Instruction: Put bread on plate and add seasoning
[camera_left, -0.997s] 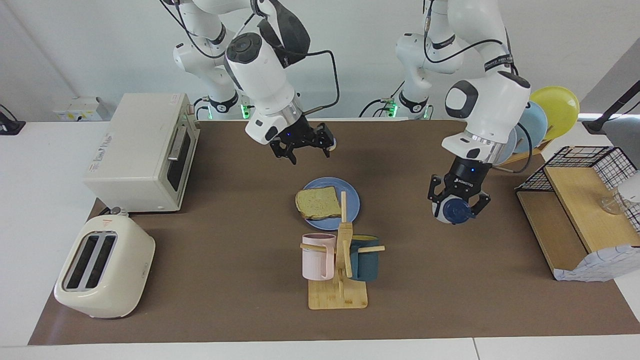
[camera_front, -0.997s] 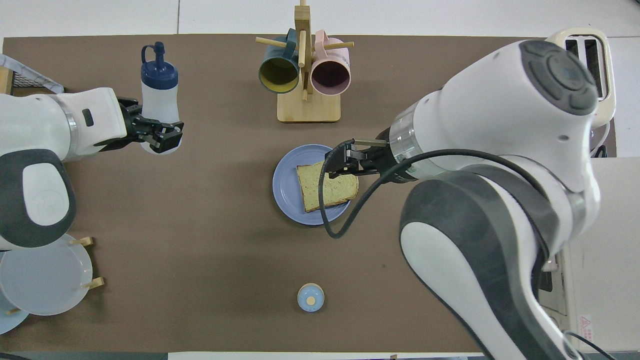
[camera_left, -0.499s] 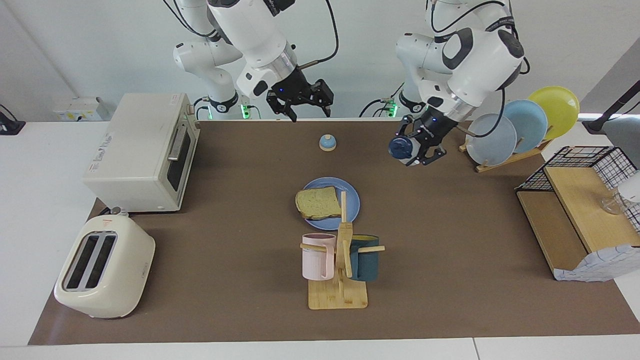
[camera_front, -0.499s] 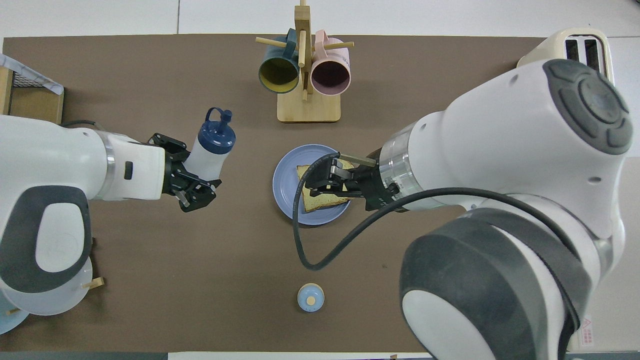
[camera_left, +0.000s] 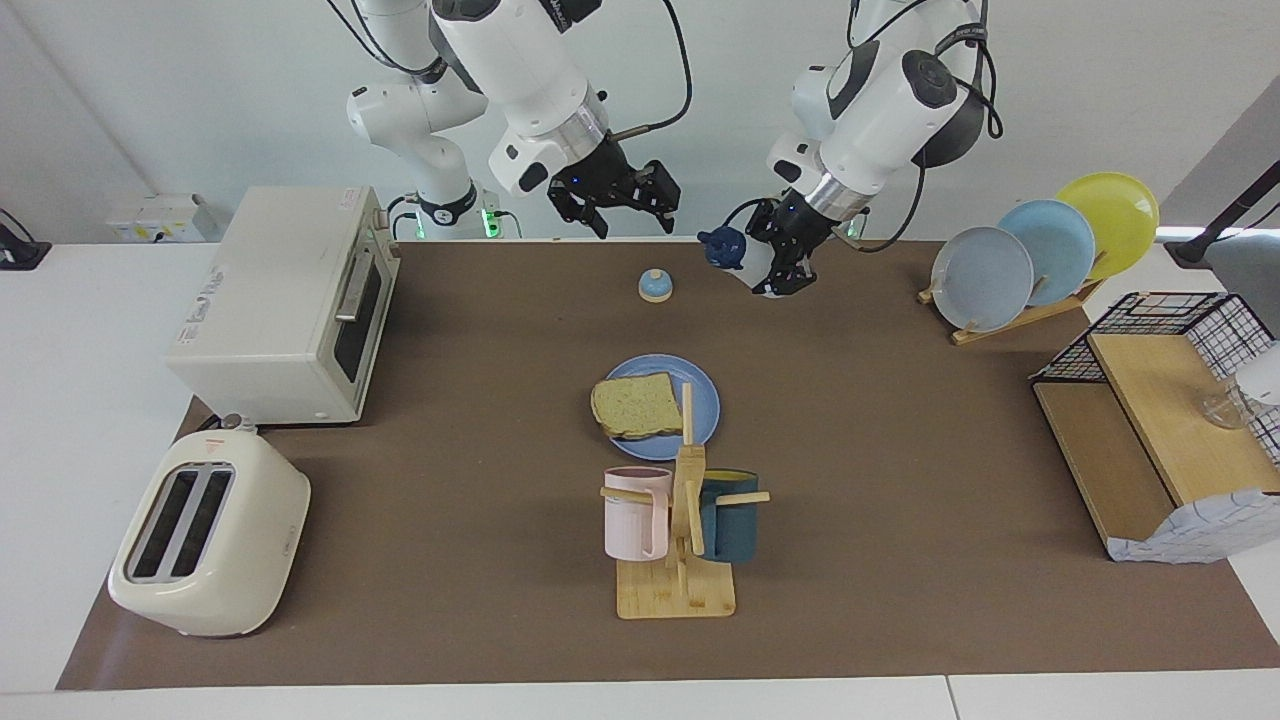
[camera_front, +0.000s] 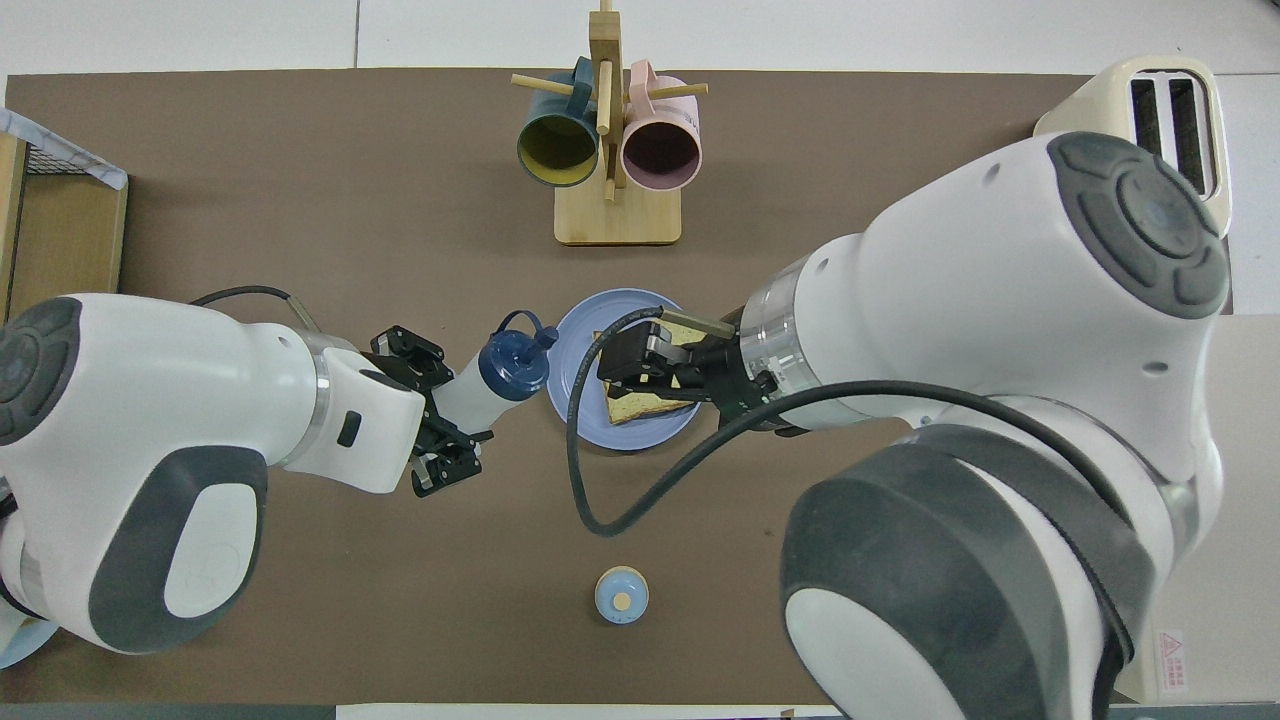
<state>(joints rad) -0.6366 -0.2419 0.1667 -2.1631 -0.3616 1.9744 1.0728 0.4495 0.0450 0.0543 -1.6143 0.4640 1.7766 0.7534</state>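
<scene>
The bread (camera_left: 636, 404) (camera_front: 632, 408) lies flat on the blue plate (camera_left: 697, 392) (camera_front: 572, 372) in the middle of the mat. My left gripper (camera_left: 775, 262) (camera_front: 441, 415) is raised and shut on the seasoning (camera_left: 752, 258) (camera_front: 492, 375). The bottle is tilted, with its navy cap toward the plate. From above the cap sits just beside the plate's rim, toward the left arm's end. My right gripper (camera_left: 630, 215) (camera_front: 625, 366) hangs open and empty, high up; from above it covers part of the bread.
A small blue bell (camera_left: 654, 285) (camera_front: 621, 594) stands nearer to the robots than the plate. The mug tree (camera_left: 685, 520) (camera_front: 607, 150) stands farther out. A toaster (camera_left: 205, 535) and toaster oven (camera_left: 285, 300) occupy the right arm's end. A plate rack (camera_left: 1040, 250) and wire shelf (camera_left: 1160, 420) fill the left arm's.
My left gripper carried the seasoning from the left arm's end toward the plate, tilting it. My right gripper rose away from the plate toward the robots.
</scene>
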